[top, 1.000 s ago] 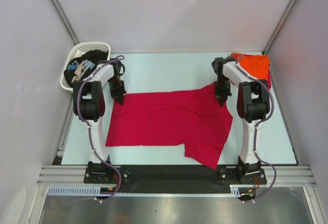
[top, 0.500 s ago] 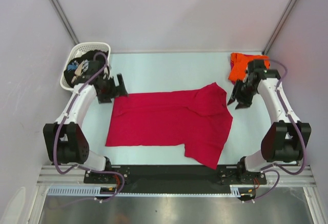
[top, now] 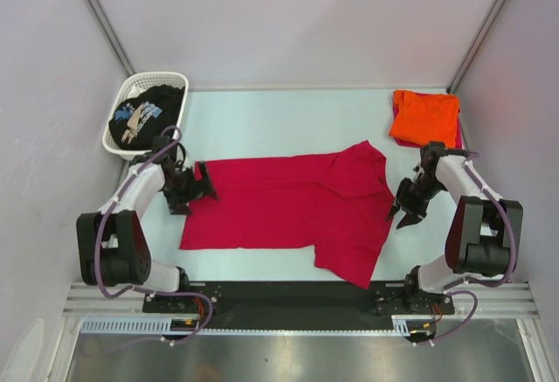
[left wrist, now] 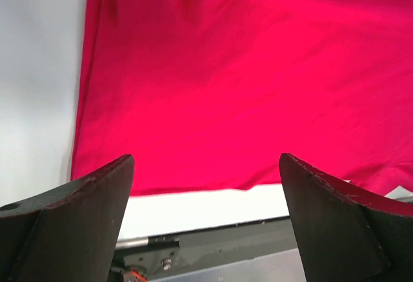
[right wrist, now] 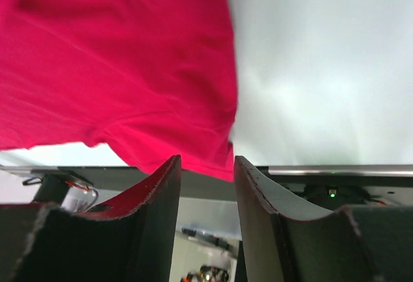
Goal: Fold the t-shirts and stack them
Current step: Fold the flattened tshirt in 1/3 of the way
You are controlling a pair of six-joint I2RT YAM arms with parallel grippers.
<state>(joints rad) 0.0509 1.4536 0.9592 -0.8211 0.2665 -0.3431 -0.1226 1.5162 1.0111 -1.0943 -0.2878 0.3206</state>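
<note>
Both my jaws are released, and the red tee lies flat between them.

At the far left corner the white basket holds the black t-shirt, bunched, its pale print showing. My left gripper is at the left edge of the red t-shirt, fingers spread wide with nothing between them. The red shirt lies spread out on the middle of the table, one flap reaching toward the near edge. My right gripper sits just beside the shirt's right edge, fingers parted only narrowly and gripping nothing. The orange t-shirt lies folded in the far right corner, well apart from the red one.
</note>
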